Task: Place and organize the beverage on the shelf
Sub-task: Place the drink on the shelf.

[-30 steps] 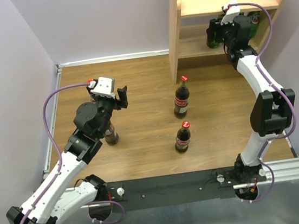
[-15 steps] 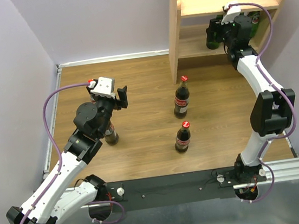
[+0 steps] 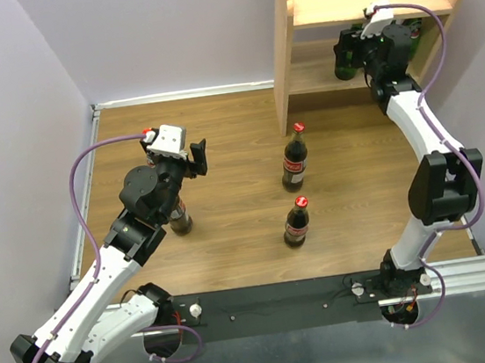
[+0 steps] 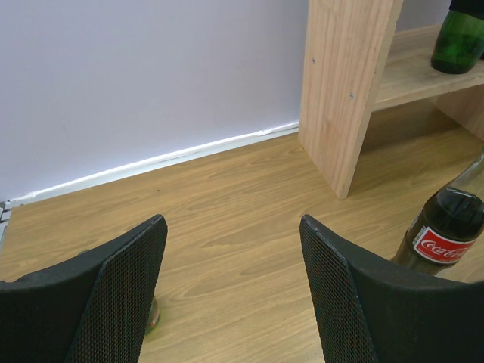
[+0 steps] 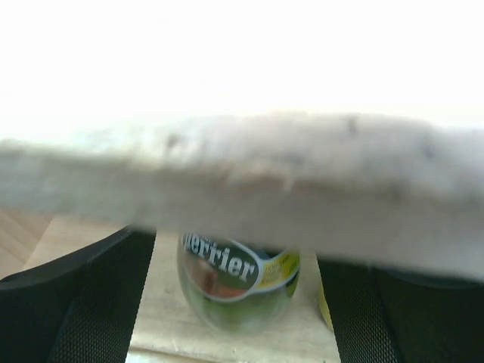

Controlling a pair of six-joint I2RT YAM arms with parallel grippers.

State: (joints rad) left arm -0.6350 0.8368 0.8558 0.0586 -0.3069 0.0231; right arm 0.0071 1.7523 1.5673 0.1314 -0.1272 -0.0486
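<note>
Robot lab: walled tabletop [image 3: 220, 144], mounting rail [image 3: 471, 271]

Red "Coca-Cola" label on cola bottle [image 4: 452, 216]; "errier" on green bottle [image 5: 239, 304].

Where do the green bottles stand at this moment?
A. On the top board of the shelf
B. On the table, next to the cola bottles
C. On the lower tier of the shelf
C: the top view shows a green bottle standing on the lower tier of the shelf, under its top board.
</note>
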